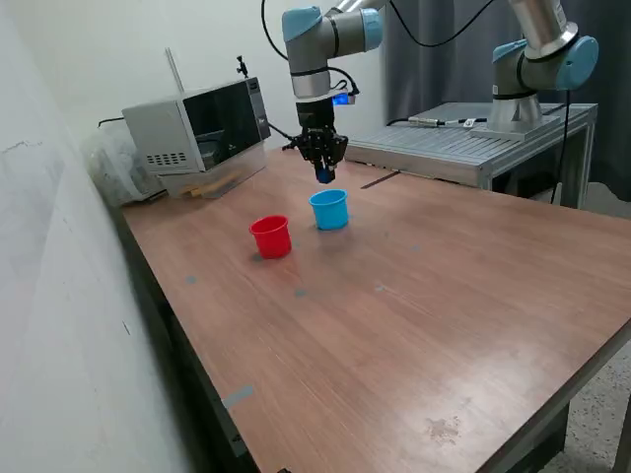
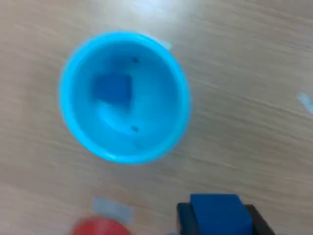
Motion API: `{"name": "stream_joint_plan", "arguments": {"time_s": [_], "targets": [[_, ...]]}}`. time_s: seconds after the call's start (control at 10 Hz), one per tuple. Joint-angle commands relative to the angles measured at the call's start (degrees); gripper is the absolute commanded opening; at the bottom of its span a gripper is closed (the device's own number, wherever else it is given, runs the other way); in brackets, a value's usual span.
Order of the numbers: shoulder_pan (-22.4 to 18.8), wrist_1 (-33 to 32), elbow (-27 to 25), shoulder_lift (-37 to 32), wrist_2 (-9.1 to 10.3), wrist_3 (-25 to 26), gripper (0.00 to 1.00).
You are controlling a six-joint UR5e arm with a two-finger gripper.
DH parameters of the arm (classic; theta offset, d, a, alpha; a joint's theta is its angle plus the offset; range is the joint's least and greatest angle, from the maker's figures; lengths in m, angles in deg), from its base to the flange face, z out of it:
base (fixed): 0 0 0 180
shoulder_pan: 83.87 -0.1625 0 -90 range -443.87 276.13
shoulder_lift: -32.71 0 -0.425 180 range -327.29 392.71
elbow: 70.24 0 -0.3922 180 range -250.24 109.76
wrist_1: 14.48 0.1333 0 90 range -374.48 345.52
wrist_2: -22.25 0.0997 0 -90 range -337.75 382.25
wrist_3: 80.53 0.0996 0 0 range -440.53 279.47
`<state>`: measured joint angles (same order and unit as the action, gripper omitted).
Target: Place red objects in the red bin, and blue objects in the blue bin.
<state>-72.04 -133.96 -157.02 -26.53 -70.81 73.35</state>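
The claw is clenched on a blue cube and hangs above the bench, just on the near side of the blue cup. The cup sits upright beside the red cup in the bench's far half, with another blue cube already on its floor. In the wrist view the held cube lies outside the rim, so I judge the claw must shift over the mouth before releasing.
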Motion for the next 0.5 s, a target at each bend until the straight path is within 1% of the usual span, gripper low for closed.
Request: {"name": "stream_joint_plan", "arguments": {"time_s": [0.0, 0.2, 0.4], "targets": [[4.51, -0.14, -0.49, -0.01, -0.01, -0.07, 0.00], [6.27, -0.23, -2.06, 0.00, 0.07, -0.24, 0.00], [6.98, -0.58, -3.04, 0.00, 0.07, -0.24, 0.00]]}}
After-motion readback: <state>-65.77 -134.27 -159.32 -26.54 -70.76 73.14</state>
